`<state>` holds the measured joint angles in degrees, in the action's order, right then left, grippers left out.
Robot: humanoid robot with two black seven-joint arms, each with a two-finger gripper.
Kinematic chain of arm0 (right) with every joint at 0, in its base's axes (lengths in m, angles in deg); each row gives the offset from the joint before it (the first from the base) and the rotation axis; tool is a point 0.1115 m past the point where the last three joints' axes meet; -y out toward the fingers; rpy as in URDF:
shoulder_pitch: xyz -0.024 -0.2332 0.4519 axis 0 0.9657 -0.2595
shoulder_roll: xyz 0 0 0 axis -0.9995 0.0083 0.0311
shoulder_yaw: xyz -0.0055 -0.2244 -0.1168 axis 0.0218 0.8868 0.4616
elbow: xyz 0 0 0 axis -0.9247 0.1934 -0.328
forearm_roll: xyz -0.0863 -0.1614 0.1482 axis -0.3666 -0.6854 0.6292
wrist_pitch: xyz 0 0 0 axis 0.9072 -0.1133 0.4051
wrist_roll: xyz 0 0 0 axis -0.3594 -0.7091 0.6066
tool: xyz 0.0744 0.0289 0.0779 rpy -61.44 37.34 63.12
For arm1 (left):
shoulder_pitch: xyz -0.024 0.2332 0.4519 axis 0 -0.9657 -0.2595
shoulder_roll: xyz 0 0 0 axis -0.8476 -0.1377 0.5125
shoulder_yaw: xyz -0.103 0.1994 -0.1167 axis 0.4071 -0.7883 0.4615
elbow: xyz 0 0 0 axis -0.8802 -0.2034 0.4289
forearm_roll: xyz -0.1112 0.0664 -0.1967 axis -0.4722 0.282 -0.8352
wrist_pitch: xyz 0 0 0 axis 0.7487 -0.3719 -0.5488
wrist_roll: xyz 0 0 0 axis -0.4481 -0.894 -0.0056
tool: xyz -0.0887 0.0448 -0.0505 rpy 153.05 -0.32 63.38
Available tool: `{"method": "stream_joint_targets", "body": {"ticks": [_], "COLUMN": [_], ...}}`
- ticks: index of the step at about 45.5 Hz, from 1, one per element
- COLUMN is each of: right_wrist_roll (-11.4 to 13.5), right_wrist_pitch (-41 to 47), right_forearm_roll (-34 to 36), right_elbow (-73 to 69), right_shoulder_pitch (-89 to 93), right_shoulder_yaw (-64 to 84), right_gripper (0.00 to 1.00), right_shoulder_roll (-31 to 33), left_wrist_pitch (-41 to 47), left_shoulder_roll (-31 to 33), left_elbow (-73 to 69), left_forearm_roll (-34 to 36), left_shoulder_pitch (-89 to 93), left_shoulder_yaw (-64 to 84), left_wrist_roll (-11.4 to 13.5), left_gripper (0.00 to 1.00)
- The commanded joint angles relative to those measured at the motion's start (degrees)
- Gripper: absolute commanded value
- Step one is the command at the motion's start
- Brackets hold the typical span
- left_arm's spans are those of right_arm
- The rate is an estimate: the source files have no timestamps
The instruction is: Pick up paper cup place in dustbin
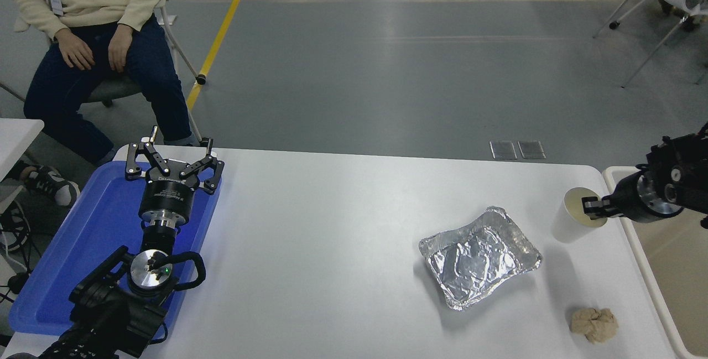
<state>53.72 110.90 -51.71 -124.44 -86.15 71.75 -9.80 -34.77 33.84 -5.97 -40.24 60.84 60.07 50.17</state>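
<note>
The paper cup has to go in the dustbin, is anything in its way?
Nothing visible is. The right end effector grips the paper cup by its rim, lifted and tilted, close to the dustbin at the table's right edge. The foil tray and the crumpled paper ball lie nearer the camera, off that path.

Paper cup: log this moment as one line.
right claw | shut on paper cup rim | cup lifted, tilted | beside dustbin | left claw parked
</note>
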Motion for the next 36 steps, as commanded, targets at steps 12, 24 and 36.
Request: {"method": "stream_joint_targets", "body": {"ticks": [12, 24, 36], "right_wrist_roll": [0.4, 0.3, 0.3], "right_wrist_pitch": [6.7, 8.3, 8.5], "right_forearm_roll": [6.1, 9.9, 9.9], "right_elbow": [-15.6, -22.1, -23.6], "right_shoulder_pitch": [-31.4, -42.5, -44.3], "right_shoulder_yaw": [19.4, 25.9, 28.2], "right_gripper": [0.00, 0.00, 0.00], "right_shoulder_roll": [1.8, -1.2, -1.2], "left_wrist_pitch": [0.0, 0.0, 0.0], "left_shoulder_roll": [0.0, -0.1, -0.2], "left_elbow": [0.0, 0.0, 0.0], "left_forearm_roll": [0.0, 0.1, 0.1], "left_shoulder_pitch": [-0.1, -0.1, -0.1], "left_shoulder_yaw": [0.0, 0.0, 0.0], "left_wrist_roll": [-0.1, -0.1, -0.1], "left_gripper": [1.00, 1.00, 1.00]}}
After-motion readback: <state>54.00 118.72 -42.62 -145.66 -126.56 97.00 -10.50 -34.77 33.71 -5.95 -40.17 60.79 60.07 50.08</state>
